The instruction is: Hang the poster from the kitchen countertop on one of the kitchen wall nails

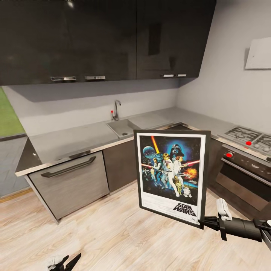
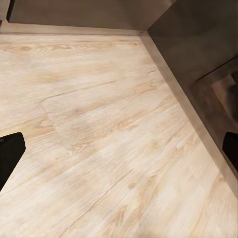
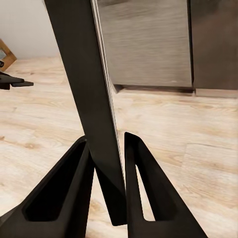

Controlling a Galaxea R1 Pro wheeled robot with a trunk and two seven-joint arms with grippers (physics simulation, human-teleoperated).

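head view: upright black-framed poster (image 1: 171, 175) pinched by right fingers (image 1: 205, 223).

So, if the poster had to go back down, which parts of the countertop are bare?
The kitchen countertop is bare from its left end to the sink, and again between sink and hob. The right pincer grips the poster above the wooden floor.

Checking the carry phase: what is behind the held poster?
Behind the poster, held upright by the right gripper, are dark base cabinets and wooden floor. The counter's inner corner is partly covered.
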